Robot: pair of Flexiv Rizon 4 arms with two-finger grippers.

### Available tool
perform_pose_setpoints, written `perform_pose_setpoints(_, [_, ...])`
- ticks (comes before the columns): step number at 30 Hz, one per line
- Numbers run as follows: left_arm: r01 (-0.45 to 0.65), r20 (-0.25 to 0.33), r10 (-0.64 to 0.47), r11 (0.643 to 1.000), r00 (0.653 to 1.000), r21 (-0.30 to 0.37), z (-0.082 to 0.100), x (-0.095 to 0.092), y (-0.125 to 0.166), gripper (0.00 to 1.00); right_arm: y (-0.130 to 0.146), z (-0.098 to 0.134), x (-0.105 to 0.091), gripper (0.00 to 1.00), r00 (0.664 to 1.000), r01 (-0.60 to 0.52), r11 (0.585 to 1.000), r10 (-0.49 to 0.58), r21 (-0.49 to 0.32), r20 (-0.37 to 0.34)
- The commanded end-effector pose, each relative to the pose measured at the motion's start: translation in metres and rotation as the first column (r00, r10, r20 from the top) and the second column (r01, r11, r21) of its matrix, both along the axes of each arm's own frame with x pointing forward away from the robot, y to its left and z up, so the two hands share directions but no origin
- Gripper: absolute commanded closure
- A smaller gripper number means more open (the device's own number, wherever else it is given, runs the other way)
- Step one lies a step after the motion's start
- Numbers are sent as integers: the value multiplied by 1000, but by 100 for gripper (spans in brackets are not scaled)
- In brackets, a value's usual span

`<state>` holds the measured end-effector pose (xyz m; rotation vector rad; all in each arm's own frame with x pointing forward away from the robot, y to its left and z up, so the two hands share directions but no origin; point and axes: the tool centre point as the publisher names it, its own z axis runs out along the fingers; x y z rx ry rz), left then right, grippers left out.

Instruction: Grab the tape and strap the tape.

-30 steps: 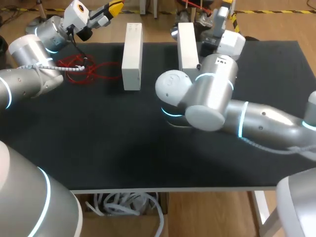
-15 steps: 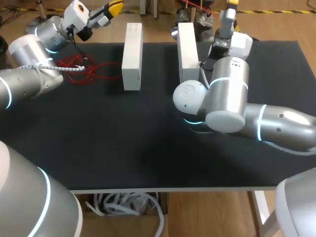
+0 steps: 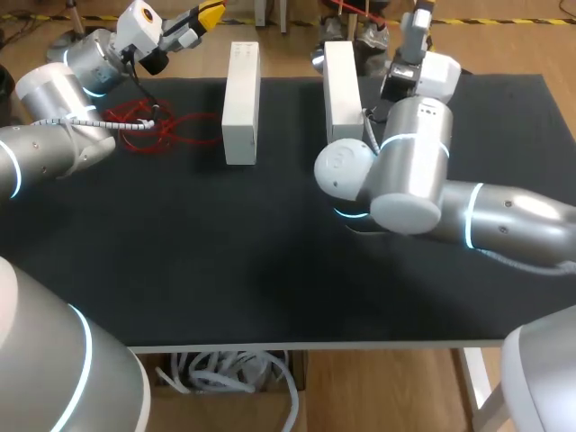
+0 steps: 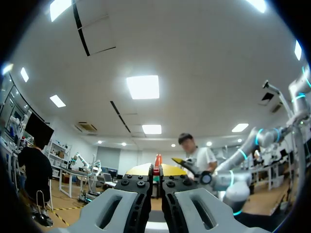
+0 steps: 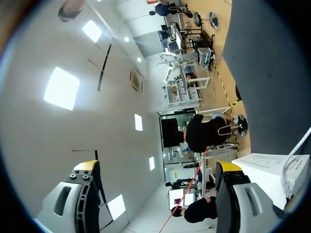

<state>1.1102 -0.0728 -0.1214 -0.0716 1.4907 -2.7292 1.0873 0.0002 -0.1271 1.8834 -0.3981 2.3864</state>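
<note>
Lying by the worktop [image 3: 225, 261] far-left corner: red tape [image 3: 144, 121]; left fingers [image 4: 138, 171] pressed together, right fingers [image 5: 86, 167] spread wide.

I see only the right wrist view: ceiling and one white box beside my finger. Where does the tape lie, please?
Observer: The red tape lies in loops on the table, far left, near the left arm.
Operator: Does the left gripper touch it?
Observer: Yes. The left gripper is raised beyond the table's far edge, holding the tape.
Operator: How many white boxes?
Observer: Two, the left white box and the right white box, a gap between.
</note>
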Motion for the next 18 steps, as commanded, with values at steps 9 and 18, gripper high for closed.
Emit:
perform_pose_setpoints(9, [-2, 0, 2, 1000, 1000, 0, 0, 0, 0, 100, 22, 1, 19, 0, 1000, 7, 1000, -7, 12, 16])
perform_pose_setpoints(18, [-2, 0, 2, 1000, 1000, 0, 0, 0, 0, 100, 28, 2, 14, 0, 999, -26, 999, 25, 46, 23])
